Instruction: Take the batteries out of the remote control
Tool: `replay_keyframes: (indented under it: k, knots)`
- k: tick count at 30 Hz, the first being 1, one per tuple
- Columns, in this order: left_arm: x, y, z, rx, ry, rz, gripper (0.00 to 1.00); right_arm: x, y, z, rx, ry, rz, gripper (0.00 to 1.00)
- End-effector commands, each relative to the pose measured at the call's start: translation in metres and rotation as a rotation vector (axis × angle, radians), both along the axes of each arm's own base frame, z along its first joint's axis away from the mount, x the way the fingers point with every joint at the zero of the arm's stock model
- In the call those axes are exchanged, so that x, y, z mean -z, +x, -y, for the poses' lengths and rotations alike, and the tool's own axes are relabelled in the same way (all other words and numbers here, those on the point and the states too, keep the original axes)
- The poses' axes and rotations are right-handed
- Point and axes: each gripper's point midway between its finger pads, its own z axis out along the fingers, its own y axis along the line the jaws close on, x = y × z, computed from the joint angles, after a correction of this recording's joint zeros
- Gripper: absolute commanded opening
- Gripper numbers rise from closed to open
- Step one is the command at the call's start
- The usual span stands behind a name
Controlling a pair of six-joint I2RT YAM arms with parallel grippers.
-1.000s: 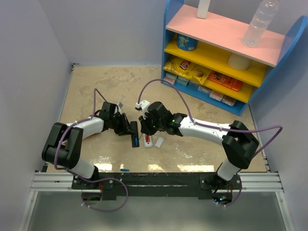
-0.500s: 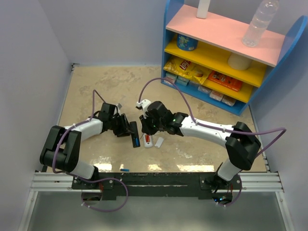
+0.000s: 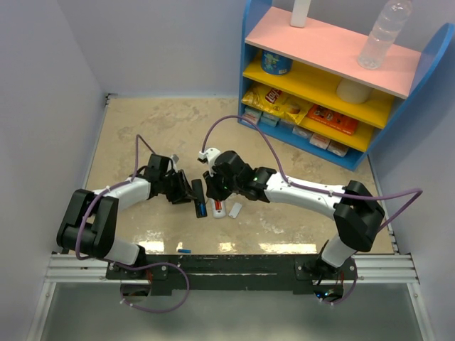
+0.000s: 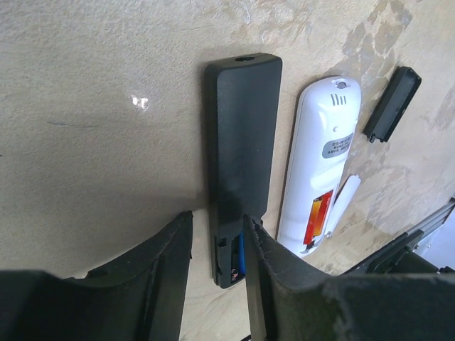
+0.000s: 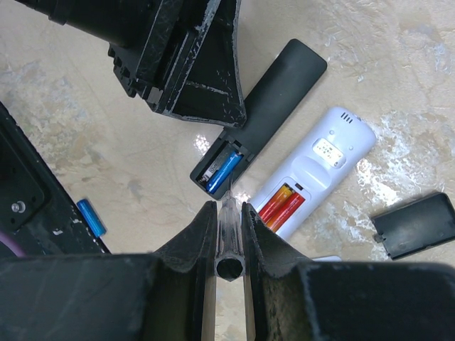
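**Ana:** What could go wrong from here?

**Ben:** The right gripper has its jaws closed on a thin clear plastic pick. The pick's tip sits at the blue cylinder battery in the open bay of the slim black plastic remote. If the tip skids off that rounded cell, it would likely pry nothing out. The left gripper has its jaws part open astride the bay end, with one finger over the remote's edge, not clamped on it. A hard pry could therefore shove the remote across the beige marbled table. A popped cell might also roll away.

**Ana:** And the count?

**Ben:** There are two remotes, the black one and a white plastic remote just beside it. There are two blue cells, one in the bay and a loose blue battery near the table's near edge. Two orange-red batteries sit in the white remote. Two covers are off, a flat black cover plate and a flat white cover plate.
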Motion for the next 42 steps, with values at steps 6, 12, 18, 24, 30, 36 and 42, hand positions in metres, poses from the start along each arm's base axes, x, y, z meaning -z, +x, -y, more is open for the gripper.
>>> replay_keyframes:
  k: [6, 12, 18, 24, 30, 36, 42]
  knots:
    - [0.011, -0.015, 0.0, 0.006, 0.009, -0.041, 0.37, -0.024, 0.007, -0.01, 0.018, 0.048, 0.046, 0.0]
    - [0.013, -0.018, 0.002, 0.006, 0.0, -0.049, 0.34, -0.014, 0.007, -0.009, 0.022, 0.024, 0.047, 0.0]
    - [0.018, -0.023, 0.002, 0.0, -0.005, -0.061, 0.33, -0.007, 0.006, -0.008, 0.025, 0.017, 0.043, 0.0]
    - [0.021, -0.025, 0.002, 0.001, -0.004, -0.068, 0.32, -0.012, 0.006, -0.011, 0.024, 0.03, 0.045, 0.0]
    - [0.021, -0.026, 0.001, -0.003, -0.003, -0.071, 0.32, -0.008, 0.007, -0.01, 0.022, 0.011, 0.05, 0.0]
    - [0.024, -0.028, 0.0, -0.007, -0.002, -0.076, 0.32, 0.023, 0.004, -0.004, 0.03, -0.112, 0.072, 0.0]
    - [0.025, -0.029, 0.0, -0.01, 0.001, -0.081, 0.31, 0.044, -0.01, -0.006, 0.008, -0.154, 0.056, 0.0]
